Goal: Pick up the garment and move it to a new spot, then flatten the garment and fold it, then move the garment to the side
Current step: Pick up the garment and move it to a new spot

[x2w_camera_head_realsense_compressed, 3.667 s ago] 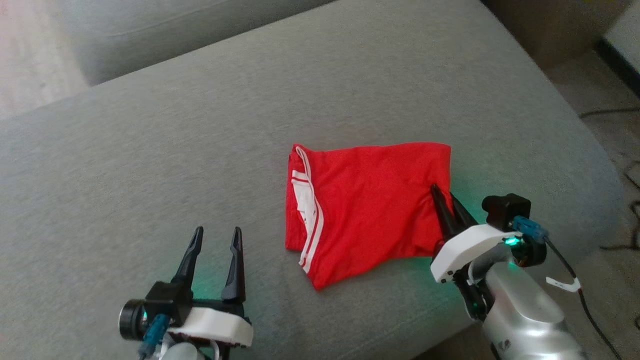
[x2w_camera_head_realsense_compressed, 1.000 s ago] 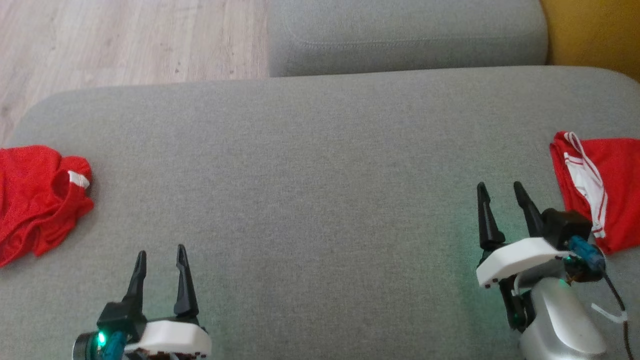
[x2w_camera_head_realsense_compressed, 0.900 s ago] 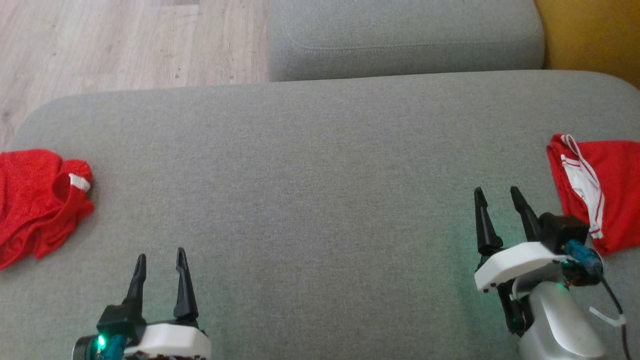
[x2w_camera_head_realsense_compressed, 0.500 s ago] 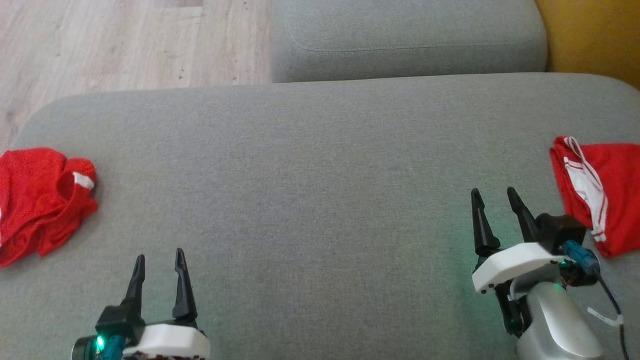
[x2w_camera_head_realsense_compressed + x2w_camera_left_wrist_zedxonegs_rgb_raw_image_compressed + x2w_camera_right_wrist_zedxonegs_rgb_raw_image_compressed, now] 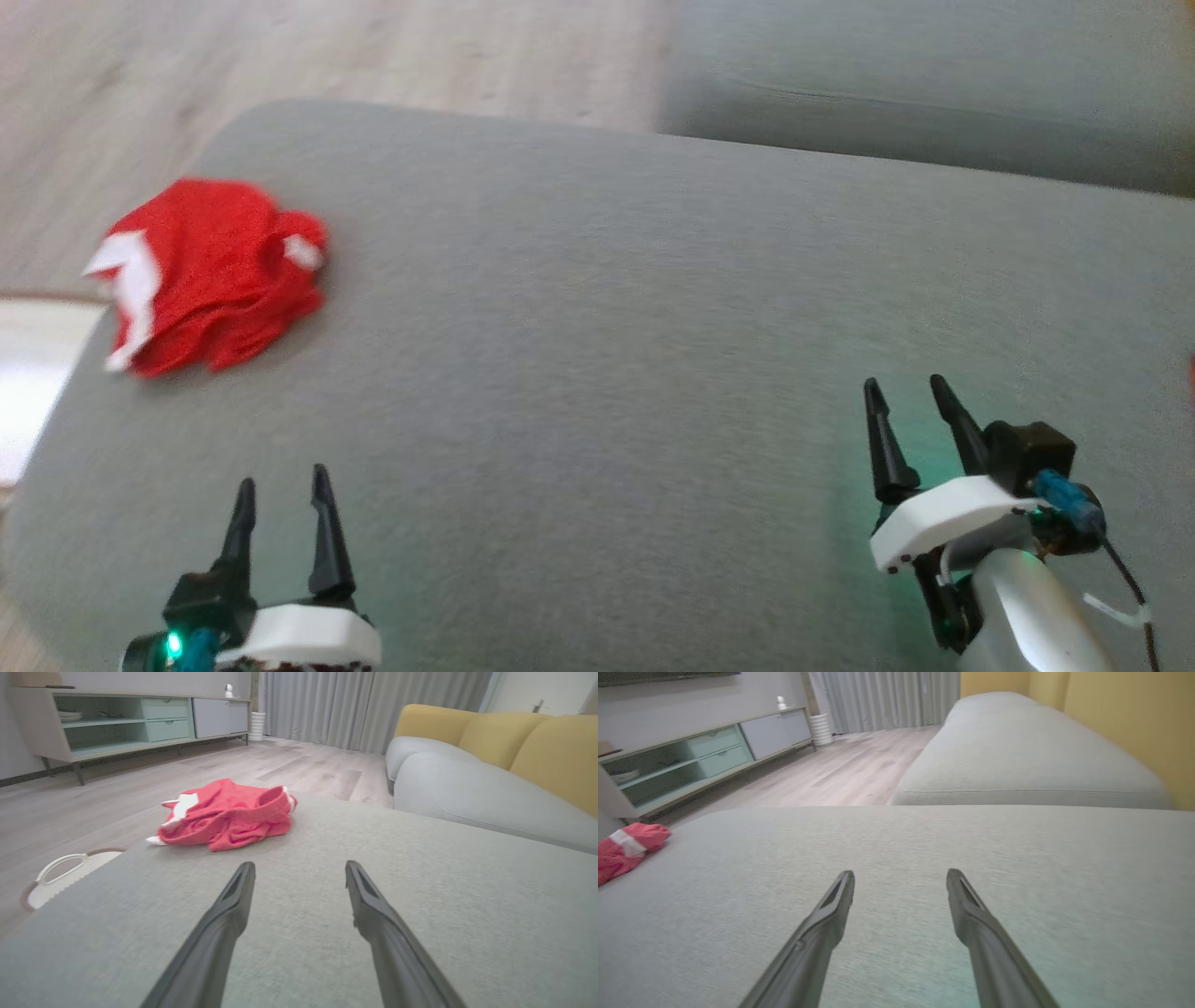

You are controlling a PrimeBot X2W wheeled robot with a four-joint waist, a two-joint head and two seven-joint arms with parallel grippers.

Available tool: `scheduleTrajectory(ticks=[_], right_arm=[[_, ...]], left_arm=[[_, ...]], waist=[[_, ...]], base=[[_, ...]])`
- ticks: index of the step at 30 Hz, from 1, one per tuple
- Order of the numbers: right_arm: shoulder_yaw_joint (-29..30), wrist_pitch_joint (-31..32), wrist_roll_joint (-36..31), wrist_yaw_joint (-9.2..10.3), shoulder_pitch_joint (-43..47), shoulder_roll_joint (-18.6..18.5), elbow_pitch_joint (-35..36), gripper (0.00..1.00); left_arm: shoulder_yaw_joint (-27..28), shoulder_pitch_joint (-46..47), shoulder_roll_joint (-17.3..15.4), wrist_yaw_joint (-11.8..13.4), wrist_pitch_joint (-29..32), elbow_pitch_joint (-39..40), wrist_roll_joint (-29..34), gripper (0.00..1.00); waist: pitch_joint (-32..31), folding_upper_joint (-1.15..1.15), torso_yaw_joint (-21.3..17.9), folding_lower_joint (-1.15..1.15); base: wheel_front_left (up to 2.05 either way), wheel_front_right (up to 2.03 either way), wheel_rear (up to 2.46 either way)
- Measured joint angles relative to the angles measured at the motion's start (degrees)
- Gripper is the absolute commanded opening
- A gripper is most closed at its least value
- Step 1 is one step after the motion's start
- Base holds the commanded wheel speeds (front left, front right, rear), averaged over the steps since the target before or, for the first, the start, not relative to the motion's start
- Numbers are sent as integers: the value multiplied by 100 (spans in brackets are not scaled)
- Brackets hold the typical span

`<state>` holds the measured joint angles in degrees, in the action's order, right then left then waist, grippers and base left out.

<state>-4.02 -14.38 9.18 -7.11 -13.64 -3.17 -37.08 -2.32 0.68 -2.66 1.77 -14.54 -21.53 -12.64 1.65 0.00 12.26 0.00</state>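
A crumpled red garment [image 5: 210, 275] with white patches lies in the upper left of the head view, near the rounded left corner of a wide grey cushion [image 5: 597, 373]. It sits bunched in folds, not flat, and nothing touches it.

The left gripper [image 5: 283, 478] is at the lower left of the head view, its 2 dark fingers spread wide with nothing between them. It is over bare grey fabric, well apart from the garment, which lies above it and to the left in the frame. In the left wrist view the garment sits in the upper left centre, beyond the 2 parted fingers, and a white basket [image 5: 60, 877] with a handle stands on the floor at the left edge, beside the cushion.

The right gripper [image 5: 904, 383] is at the lower right of the head view, also spread wide and empty, over bare cushion. In the right wrist view a small part of the garment shows at the far left edge.

Pale wooden floor [image 5: 373, 47] fills the upper left of the head view, and a second grey seat [image 5: 934, 103] runs along the upper right. The head view is somewhat blurred.
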Motion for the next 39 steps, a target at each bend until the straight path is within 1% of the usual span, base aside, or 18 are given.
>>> scheduleTrajectory(ticks=[8,9,12,14,17,19,20,21,24,26,29,31,35,39], right_arm=[[-315,0,101,0,-2,10,14,100],[-315,0,101,0,-2,10,14,100],[-420,0,102,0,-7,14,15,100],[-454,0,102,0,-13,16,15,100],[-466,0,99,0,-40,18,32,100],[-471,0,89,0,-73,18,83,100],[-479,0,79,0,-146,18,165,100],[-483,0,52,0,-192,16,211,100],[-536,0,-69,0,-364,14,385,100],[-598,0,-148,0,-485,12,509,100],[-708,0,-268,0,-657,7,668,100],[-750,1,-330,0,-754,-4,783,100],[-767,47,-336,0,-899,-94,1109,100],[-784,166,-339,0,-984,-204,1482,100]], left_arm=[[300,-137,-2,-2,0,8,-44,100],[300,-137,-2,-2,0,8,-44,100],[414,-227,-2,-12,0,10,-44,100],[437,-236,-2,-29,0,22,-45,100],[456,-202,3,-96,0,40,-109,100],[597,-95,13,-223,0,55,-109,100],[800,149,4,-350,0,75,-109,100],[900,311,-8,-422,0,96,-124,100],[1192,844,-90,-548,0,186,-154,100],[1324,1209,-227,-610,-1,122,-162,100],[1388,1755,-508,-738,-10,-224,-237,100],[1355,2121,-694,-790,-13,-525,-288,100],[1306,2967,-985,-887,148,-1215,-601,100],[1146,3715,-1222,-906,365,-1662,-872,100]], waist=[[78,0,913,0],[78,0,913,0],[123,0,1116,0],[177,0,1168,0],[285,0,1166,0],[379,0,1145,0],[504,0,1118,0],[578,0,1102,0],[837,0,1040,0],[1034,0,984,1],[1346,0,877,1],[1551,0,789,1],[1945,0,587,2],[2257,0,340,2]], base=[[0,0,0],[0,0,0],[0,0,0],[0,0,0],[0,0,0],[0,0,0],[0,0,0],[0,0,0],[0,0,0],[0,0,0],[0,0,0],[0,0,0],[0,0,0],[0,0,0]])
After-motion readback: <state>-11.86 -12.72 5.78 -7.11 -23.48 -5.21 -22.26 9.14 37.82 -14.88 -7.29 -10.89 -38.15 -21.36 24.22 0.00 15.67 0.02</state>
